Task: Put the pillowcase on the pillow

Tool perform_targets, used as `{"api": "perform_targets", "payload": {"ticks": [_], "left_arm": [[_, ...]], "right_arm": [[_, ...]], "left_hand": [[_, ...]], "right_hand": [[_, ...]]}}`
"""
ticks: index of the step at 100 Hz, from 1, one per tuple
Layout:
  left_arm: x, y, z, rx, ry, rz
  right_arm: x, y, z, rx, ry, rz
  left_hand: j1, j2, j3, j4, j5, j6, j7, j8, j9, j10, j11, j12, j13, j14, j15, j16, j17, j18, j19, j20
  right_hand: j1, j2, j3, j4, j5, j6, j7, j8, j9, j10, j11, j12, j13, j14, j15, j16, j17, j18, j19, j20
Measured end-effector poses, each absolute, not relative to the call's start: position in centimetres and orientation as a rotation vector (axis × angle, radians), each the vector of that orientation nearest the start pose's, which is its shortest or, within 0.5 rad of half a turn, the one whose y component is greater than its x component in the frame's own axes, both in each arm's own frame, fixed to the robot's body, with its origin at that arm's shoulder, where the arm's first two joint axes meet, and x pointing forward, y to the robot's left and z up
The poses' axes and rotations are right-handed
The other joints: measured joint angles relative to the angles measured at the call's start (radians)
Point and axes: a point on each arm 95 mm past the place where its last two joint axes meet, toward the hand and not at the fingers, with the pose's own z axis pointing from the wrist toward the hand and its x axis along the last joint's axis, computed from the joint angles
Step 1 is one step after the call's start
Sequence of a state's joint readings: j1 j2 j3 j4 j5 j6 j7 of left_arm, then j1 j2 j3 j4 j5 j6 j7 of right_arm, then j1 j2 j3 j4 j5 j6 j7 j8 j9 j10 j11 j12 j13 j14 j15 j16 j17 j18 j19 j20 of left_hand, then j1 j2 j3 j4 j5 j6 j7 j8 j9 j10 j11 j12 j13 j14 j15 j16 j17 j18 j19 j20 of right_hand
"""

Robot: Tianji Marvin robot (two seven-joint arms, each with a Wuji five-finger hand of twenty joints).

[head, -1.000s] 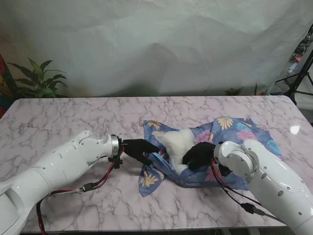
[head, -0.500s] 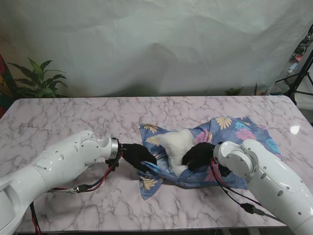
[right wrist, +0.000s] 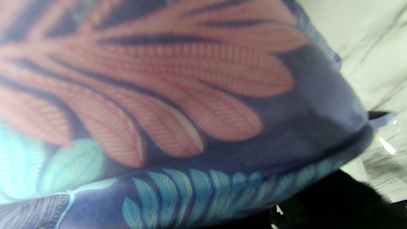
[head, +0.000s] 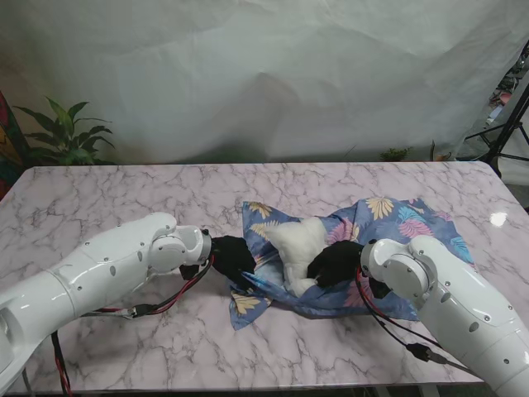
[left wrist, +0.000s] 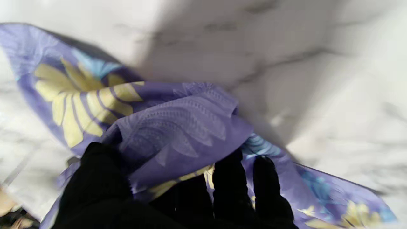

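Note:
A blue pillowcase (head: 388, 227) with yellow, pink and teal leaf prints lies crumpled right of the table's middle. A white pillow (head: 299, 246) sticks out of its left opening. My left hand (head: 232, 258), in a black glove, is part open on the pillowcase's left edge; the left wrist view shows purple-blue cloth (left wrist: 178, 127) bunched between thumb and fingers (left wrist: 233, 181). My right hand (head: 335, 263), also black-gloved, presses against the pillow's right side at the pillowcase mouth. The right wrist view is filled by printed fabric (right wrist: 178, 105), hiding the fingers.
The marble table (head: 124, 198) stretches left and toward the back. A green potted plant (head: 58, 136) stands beyond the far left corner. A white backdrop hangs behind. A black tripod (head: 508, 132) stands at the far right. Red and black cables (head: 157, 308) trail under my left arm.
My left hand has moved right and opened a little at the pillowcase's left edge, bunching the cloth toward the pillow. The right hand has barely moved.

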State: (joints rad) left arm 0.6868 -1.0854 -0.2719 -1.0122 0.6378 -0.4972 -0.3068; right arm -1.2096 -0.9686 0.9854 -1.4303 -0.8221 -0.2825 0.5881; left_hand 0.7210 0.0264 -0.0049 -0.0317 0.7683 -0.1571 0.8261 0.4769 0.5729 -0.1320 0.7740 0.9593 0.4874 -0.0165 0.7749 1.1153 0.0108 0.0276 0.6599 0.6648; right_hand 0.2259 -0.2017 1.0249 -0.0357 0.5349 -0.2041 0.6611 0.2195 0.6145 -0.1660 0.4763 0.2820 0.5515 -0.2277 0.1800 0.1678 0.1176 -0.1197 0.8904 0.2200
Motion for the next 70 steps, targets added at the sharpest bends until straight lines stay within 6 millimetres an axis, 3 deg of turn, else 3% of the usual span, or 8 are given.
{"api": "perform_targets", "payload": {"ticks": [3, 17, 32, 37, 41, 49, 60, 70], "left_arm": [[49.8, -7.8, -34.5, -0.665, 2.585, -1.205], [50.3, -7.5, -34.0, -0.636, 2.53, -1.165], [51.0, -7.3, -33.0, -0.59, 2.459, -1.128], [51.2, -7.2, -32.6, -0.619, 2.418, -1.179], [51.2, -7.1, -32.5, -0.643, 2.391, -1.23], [51.7, -6.6, -33.0, -0.785, 2.344, -1.366], [52.1, -6.0, -33.9, -0.912, 2.33, -1.486], [51.8, -6.0, -34.5, -0.924, 2.378, -1.49]], "right_arm": [[44.8, 0.0, -32.8, 1.18, 2.291, 1.157], [44.8, 0.0, -32.8, 1.18, 2.289, 1.159], [44.8, 0.1, -32.8, 1.179, 2.288, 1.166], [44.8, 0.1, -32.9, 1.178, 2.289, 1.166], [44.9, 0.1, -32.9, 1.176, 2.291, 1.166], [44.9, 0.1, -33.0, 1.176, 2.294, 1.166], [44.9, 0.1, -33.0, 1.176, 2.293, 1.168], [44.9, 0.1, -33.0, 1.176, 2.293, 1.169]], "left_hand": [[-0.013, 0.001, -0.002, 0.0, 0.0, -0.001, 0.056, 0.042, -0.079, 0.023, -0.066, -0.06, -0.067, 0.001, -0.095, -0.077, -0.005, 0.004, -0.042, -0.009], [-0.026, 0.006, 0.001, 0.0, -0.037, -0.001, 0.233, 0.211, -0.186, -0.003, -0.171, -0.28, -0.177, 0.002, -0.394, -0.418, -0.027, 0.014, -0.193, -0.079], [0.008, -0.085, -0.006, 0.002, -0.057, -0.014, 0.394, 0.346, -0.166, 0.024, -0.398, -0.516, -0.132, 0.048, -0.461, -0.535, 0.01, 0.023, -0.215, -0.115], [0.004, -0.151, 0.086, 0.022, -0.056, -0.009, 0.416, 0.415, -0.09, 0.026, -0.416, -0.549, -0.056, 0.072, -0.464, -0.568, 0.043, 0.023, -0.178, -0.127], [-0.004, -0.21, 0.212, 0.046, -0.054, 0.061, 0.443, 0.472, 0.007, 0.037, -0.416, -0.572, 0.019, 0.09, -0.464, -0.59, 0.075, 0.022, -0.123, -0.144], [0.008, -0.344, 0.417, 0.053, -0.045, 0.197, 0.477, 0.57, 0.216, 0.077, -0.411, -0.524, 0.207, 0.098, -0.408, -0.573, 0.144, 0.007, 0.018, -0.174], [0.117, -0.426, 0.44, 0.04, -0.039, 0.207, 0.485, 0.691, 0.353, 0.092, -0.465, -0.243, 0.358, 0.074, -0.246, -0.411, 0.18, 0.0, 0.141, -0.207], [0.169, -0.423, 0.39, 0.03, -0.142, 0.215, 0.486, 0.803, 0.353, 0.101, -0.466, -0.172, 0.39, 0.066, -0.154, -0.271, 0.165, 0.0, 0.148, -0.207]], "right_hand": [[0.0, 0.0, 0.0, 0.0, 0.0, 0.0, 0.0, 0.0, 0.0, 0.0, 0.0, 0.0, 0.0, 0.0, 0.0, 0.0, 0.0, 0.0, 0.0, 0.0], [0.0, 0.0, 0.0, 0.0, -0.001, 0.0, -0.001, -0.001, 0.0, 0.0, 0.0, 0.0, 0.0, 0.0, 0.0, 0.0, 0.0, 0.0, 0.0, 0.0], [0.0, 0.001, 0.0, 0.0, -0.002, 0.0, -0.003, -0.003, 0.0, 0.0, 0.0, 0.0, 0.0, 0.0, 0.0, 0.0, 0.0, 0.0, 0.003, 0.0], [0.0, 0.001, 0.001, 0.0, -0.002, 0.0, -0.003, -0.003, -0.001, 0.0, 0.0, 0.0, 0.0, 0.0, 0.0, 0.0, 0.0, 0.0, 0.004, 0.0], [0.0, 0.001, 0.006, 0.0, -0.002, 0.0, -0.003, -0.003, -0.001, 0.0, 0.0, 0.0, 0.0, 0.0, 0.0, 0.0, 0.0, 0.0, 0.004, 0.0], [0.0, 0.001, 0.006, 0.0, -0.002, 0.0, -0.003, -0.003, -0.001, 0.0, 0.0, 0.0, 0.0, 0.0, 0.0, 0.0, 0.0, 0.0, 0.005, 0.001], [0.0, 0.001, 0.006, 0.0, -0.002, 0.0, -0.003, -0.003, -0.001, 0.0, 0.0, 0.0, 0.0, 0.0, 0.0, 0.0, 0.0, 0.0, 0.005, 0.007], [0.0, 0.0, 0.006, 0.0, -0.002, 0.0, -0.001, -0.003, -0.001, -0.001, 0.0, 0.0, 0.0, 0.0, 0.0, 0.0, 0.0, 0.0, 0.005, 0.008]]}}
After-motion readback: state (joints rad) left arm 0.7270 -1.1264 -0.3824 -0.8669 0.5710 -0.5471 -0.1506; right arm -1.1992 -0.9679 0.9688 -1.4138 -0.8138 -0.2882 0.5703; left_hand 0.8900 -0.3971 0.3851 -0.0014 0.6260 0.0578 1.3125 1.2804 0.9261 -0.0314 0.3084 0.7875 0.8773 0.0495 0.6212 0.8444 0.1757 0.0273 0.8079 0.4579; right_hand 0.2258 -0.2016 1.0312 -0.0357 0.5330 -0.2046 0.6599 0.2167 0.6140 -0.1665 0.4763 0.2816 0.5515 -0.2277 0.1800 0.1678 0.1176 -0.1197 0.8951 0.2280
